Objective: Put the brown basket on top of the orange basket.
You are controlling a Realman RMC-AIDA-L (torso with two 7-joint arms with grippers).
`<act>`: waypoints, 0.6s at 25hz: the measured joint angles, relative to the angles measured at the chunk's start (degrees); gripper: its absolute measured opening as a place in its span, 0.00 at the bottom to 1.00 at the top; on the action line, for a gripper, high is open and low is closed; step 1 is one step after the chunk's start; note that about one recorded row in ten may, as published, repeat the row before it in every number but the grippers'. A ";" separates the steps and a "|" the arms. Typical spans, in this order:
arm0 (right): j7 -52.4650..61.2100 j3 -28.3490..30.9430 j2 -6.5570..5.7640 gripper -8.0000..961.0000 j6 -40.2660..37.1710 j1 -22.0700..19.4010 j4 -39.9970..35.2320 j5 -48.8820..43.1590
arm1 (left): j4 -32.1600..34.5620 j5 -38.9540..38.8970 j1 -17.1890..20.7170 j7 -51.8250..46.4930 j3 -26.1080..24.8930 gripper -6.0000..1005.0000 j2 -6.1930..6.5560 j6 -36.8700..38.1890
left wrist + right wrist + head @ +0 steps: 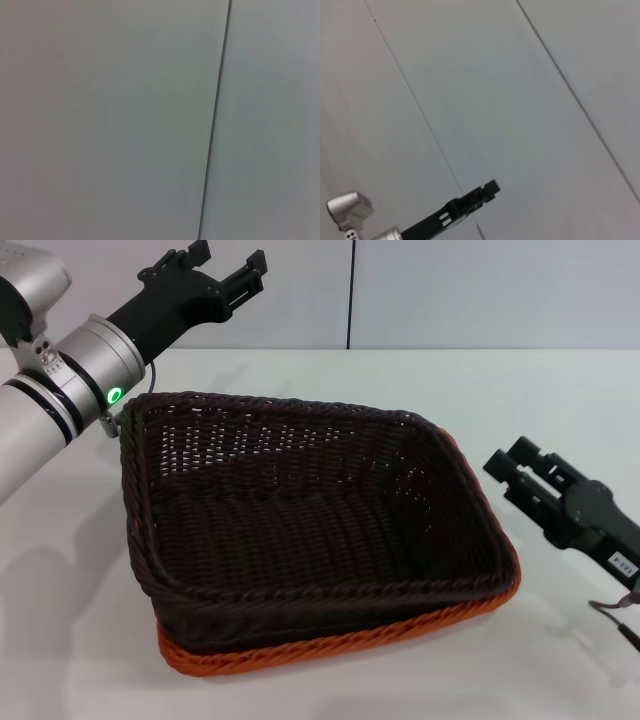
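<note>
On the white bench (80,640), in the middle of the head view, the brown basket (300,510) sits nested on top of the orange basket (340,645). Only the orange braided rim shows, running along the near edge and up the right side beneath the dark weave. The brown basket sits slightly askew in it, so that more orange shows at the near left corner than at the right. Nothing lies inside the brown basket.

The left gripper (228,262) is raised above and behind the baskets' far left corner, its black jaws spread apart and holding nothing. A green ring light glows on the silver wrist behind it. The right gripper (512,462) hangs just beside the baskets' right side, apart from the rim, with its jaws parted by a narrow gap and empty.

The left wrist view shows only a pale wall with a dark vertical seam (214,120). The right wrist view shows the same kind of panelled wall, with the left gripper (487,189) and its silver arm far off at the picture's edge.
</note>
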 joint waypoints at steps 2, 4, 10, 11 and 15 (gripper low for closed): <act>0.01 0.72 0.01 0.58 -0.26 -0.08 -0.87 0.02 | 0.00 0.00 0.00 0.00 -0.07 0.81 -0.05 -0.04; 0.01 1.84 0.01 0.61 -0.70 -0.28 -1.95 0.04 | 0.00 -0.10 0.00 0.00 -0.08 0.81 -0.05 -0.04; -0.45 8.11 0.01 0.64 -3.96 -1.83 -7.41 0.09 | 0.45 -0.57 0.34 0.43 -1.99 0.81 -0.05 0.18; -0.60 9.37 0.02 0.64 -4.64 -2.02 -8.18 0.08 | 0.49 -0.58 0.45 0.63 -3.44 0.81 -0.06 0.48; -1.86 15.05 -0.04 0.64 -7.19 -2.71 -10.17 0.10 | 0.53 -0.60 1.09 0.72 -7.14 0.81 -0.08 1.35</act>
